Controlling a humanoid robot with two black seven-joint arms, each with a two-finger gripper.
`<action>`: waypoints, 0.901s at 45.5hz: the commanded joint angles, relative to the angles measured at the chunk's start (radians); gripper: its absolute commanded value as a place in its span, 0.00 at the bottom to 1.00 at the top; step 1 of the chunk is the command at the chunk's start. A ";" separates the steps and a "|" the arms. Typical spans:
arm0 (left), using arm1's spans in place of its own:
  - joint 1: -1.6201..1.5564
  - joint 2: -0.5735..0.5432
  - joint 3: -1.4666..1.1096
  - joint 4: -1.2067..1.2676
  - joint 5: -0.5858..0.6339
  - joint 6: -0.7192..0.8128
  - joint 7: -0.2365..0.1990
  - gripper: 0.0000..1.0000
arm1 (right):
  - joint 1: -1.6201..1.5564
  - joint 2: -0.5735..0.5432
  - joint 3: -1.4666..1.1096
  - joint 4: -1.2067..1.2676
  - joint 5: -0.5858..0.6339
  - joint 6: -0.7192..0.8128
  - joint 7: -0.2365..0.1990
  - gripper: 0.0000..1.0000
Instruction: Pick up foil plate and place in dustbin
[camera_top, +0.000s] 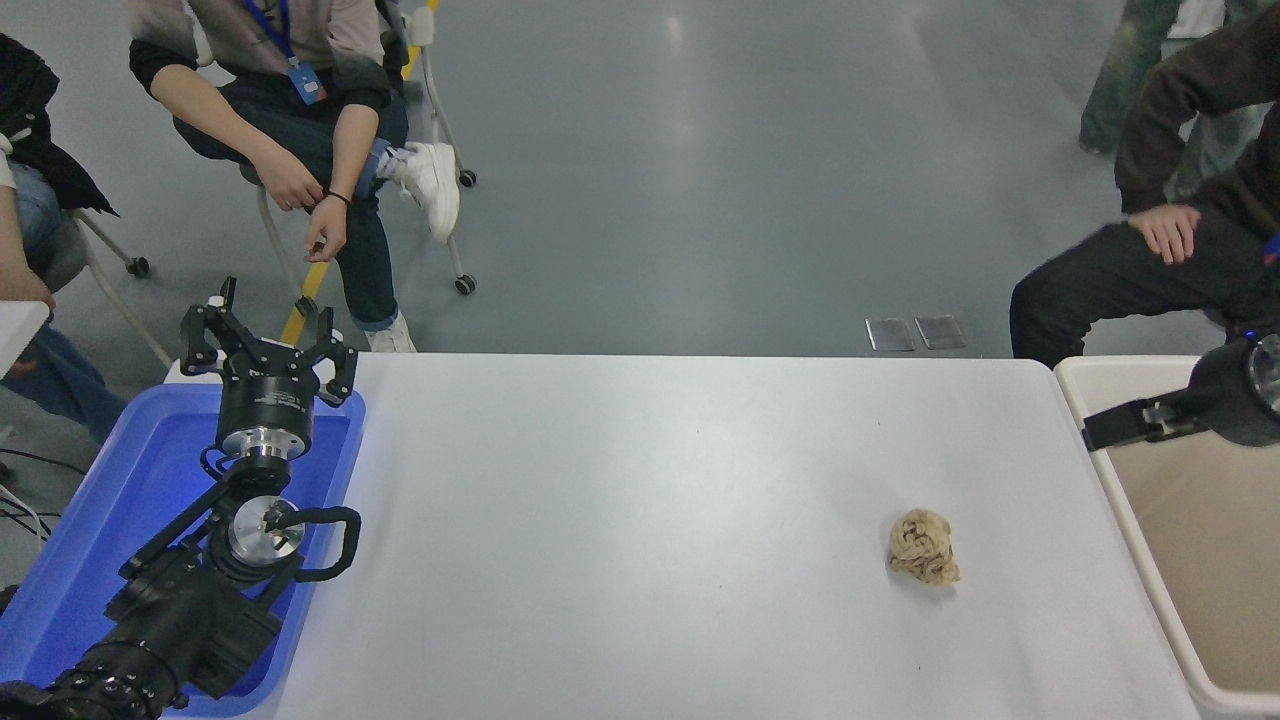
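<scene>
The cream-beige dustbin (1085, 395) stands at the table's right end, cut off by the picture's right edge. The foil plate is out of view; the part of the bin's inside that shows is bare. My right gripper (1105, 432) comes in from the right edge over the bin's far left corner, pointing left; nothing shows in it, and I cannot see how its jaws stand. My left gripper (268, 338) is parked open and empty over the blue tray at the lower left.
A small crumpled tan paper ball (924, 546) lies on the white table (640, 520) right of middle. A blue plastic tray (120, 490) sits at the left end. People sit on chairs beyond the far edge, at upper left and upper right.
</scene>
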 joint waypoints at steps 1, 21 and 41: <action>0.001 0.000 0.000 0.001 0.000 0.000 0.000 0.99 | 0.251 0.199 -0.002 0.130 0.270 0.297 0.010 1.00; 0.001 0.000 -0.001 0.001 -0.001 0.000 -0.001 0.99 | 0.456 0.482 0.071 0.134 0.701 0.364 0.010 1.00; 0.003 0.000 -0.001 0.001 -0.001 0.000 -0.001 0.99 | 0.499 0.509 0.018 0.135 0.729 0.364 0.010 1.00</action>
